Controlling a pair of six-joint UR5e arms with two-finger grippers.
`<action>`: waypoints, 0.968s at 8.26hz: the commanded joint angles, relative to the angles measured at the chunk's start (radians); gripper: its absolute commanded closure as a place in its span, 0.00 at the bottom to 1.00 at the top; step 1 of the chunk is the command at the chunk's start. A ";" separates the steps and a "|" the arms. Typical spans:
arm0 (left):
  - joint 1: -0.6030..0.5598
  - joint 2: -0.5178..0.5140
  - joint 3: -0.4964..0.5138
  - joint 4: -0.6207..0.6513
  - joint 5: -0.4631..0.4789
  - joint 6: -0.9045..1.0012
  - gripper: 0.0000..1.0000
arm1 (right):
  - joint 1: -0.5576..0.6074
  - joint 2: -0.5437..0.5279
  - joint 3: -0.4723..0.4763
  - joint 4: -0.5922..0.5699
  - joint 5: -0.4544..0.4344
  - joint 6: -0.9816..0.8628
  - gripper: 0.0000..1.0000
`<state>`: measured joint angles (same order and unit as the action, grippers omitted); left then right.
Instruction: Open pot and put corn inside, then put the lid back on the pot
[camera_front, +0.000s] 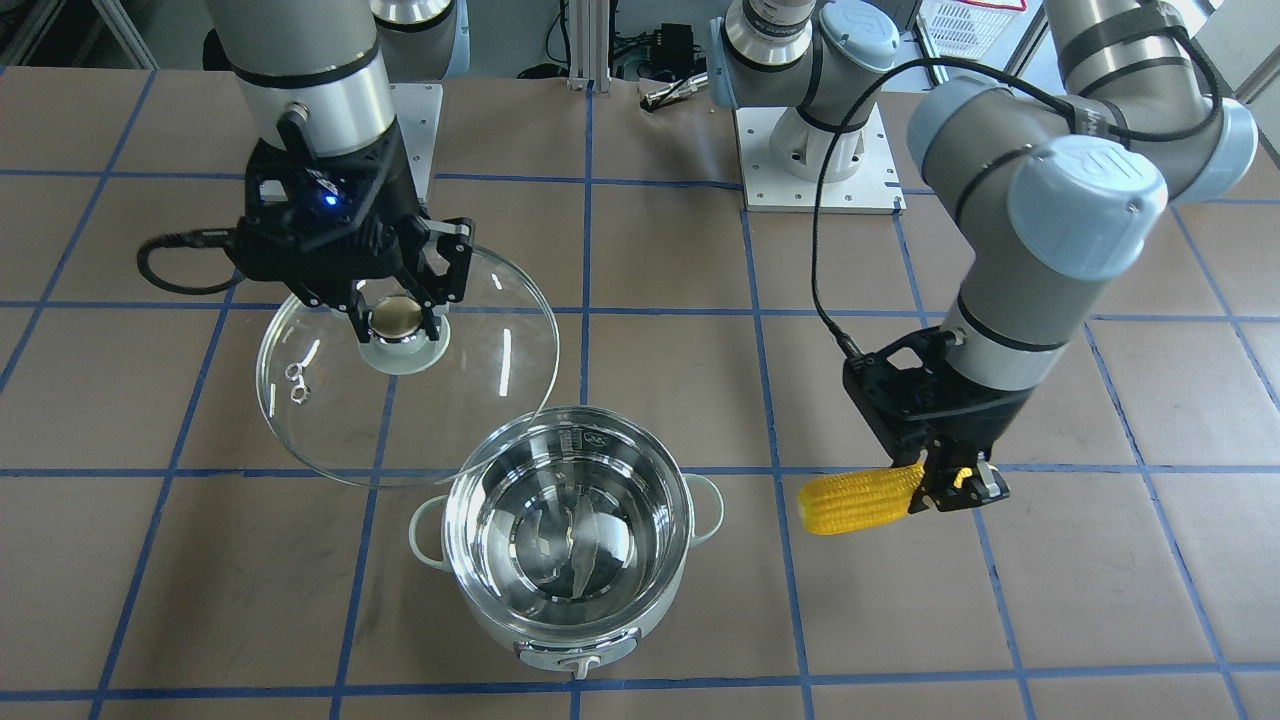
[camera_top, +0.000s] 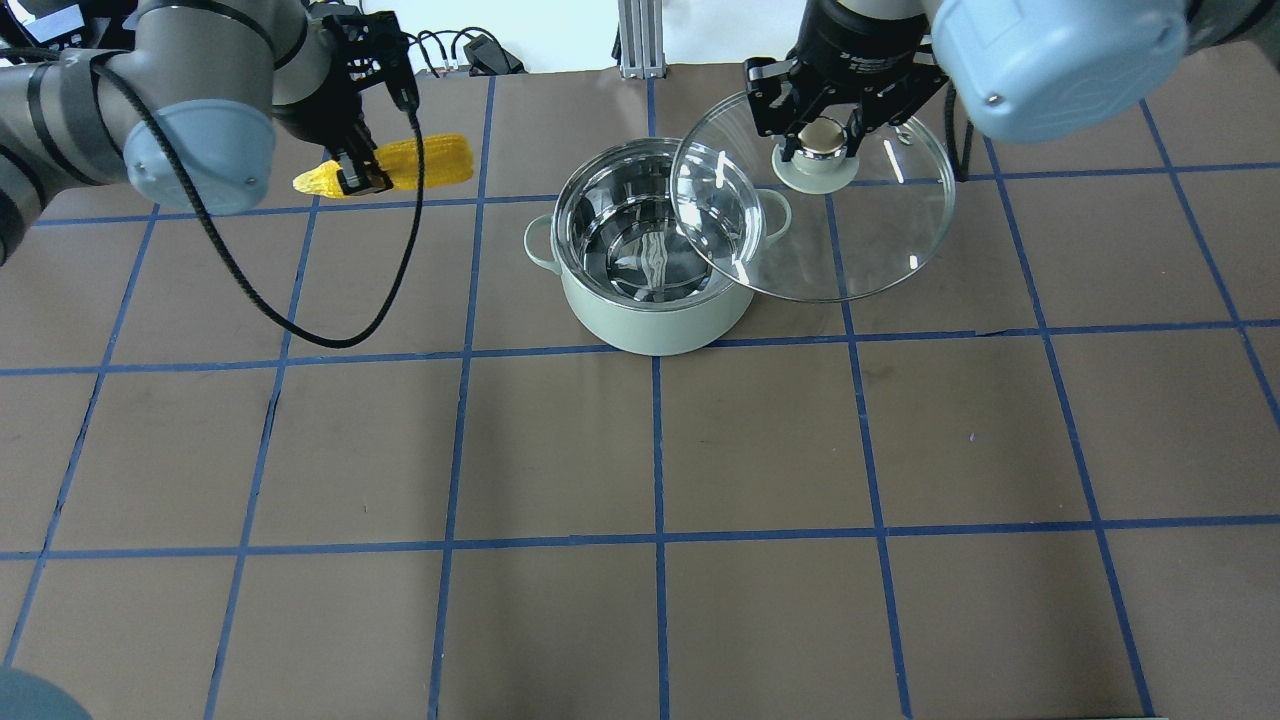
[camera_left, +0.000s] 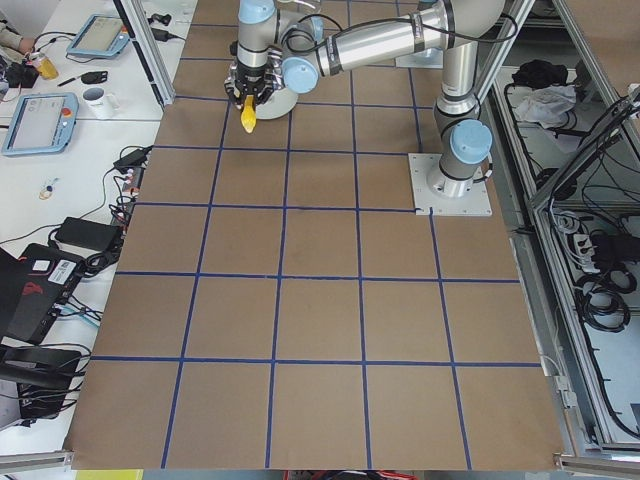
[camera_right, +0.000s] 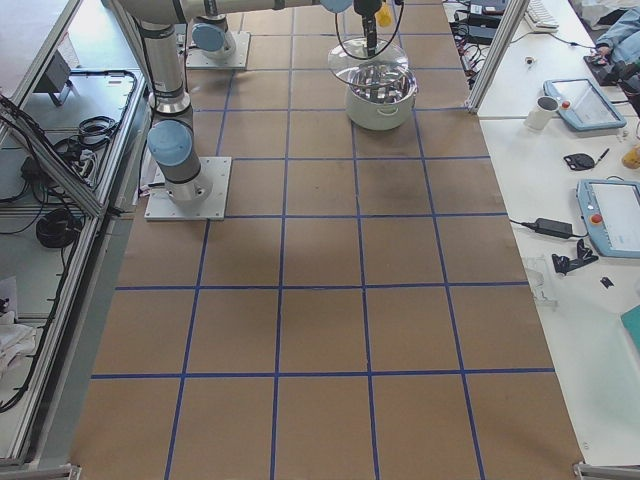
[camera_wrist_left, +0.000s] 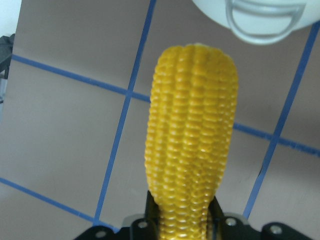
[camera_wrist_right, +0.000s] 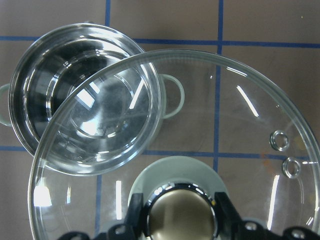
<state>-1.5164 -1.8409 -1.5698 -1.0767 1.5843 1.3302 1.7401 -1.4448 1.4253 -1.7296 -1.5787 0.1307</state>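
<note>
The mint-green pot (camera_top: 655, 320) stands open on the table, its steel inside empty (camera_front: 567, 520). My right gripper (camera_top: 822, 145) is shut on the knob of the glass lid (camera_top: 880, 235) and holds it in the air beside the pot, its edge overlapping the pot's rim; the lid also shows in the front view (camera_front: 330, 400). My left gripper (camera_top: 352, 178) is shut on the pointed end of the yellow corn (camera_top: 420, 162), held level above the table on the pot's other side. In the left wrist view the corn (camera_wrist_left: 190, 135) points toward a pot handle (camera_wrist_left: 262, 22).
The table is brown with blue tape grid lines (camera_top: 655, 450). The arm base plates (camera_front: 815, 160) sit at the robot's side of the table. A black cable (camera_top: 300, 320) hangs from the left arm.
</note>
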 joint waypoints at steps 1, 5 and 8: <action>-0.170 0.019 0.001 0.033 -0.023 -0.274 1.00 | -0.043 -0.083 0.014 0.134 -0.001 -0.063 0.71; -0.278 -0.020 0.002 0.185 -0.052 -0.508 1.00 | -0.122 -0.121 0.041 0.186 0.005 -0.184 0.72; -0.355 -0.128 0.004 0.262 -0.050 -0.609 1.00 | -0.122 -0.121 0.047 0.179 0.006 -0.184 0.73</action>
<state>-1.8307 -1.9059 -1.5679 -0.8424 1.5326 0.7814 1.6213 -1.5655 1.4675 -1.5471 -1.5740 -0.0494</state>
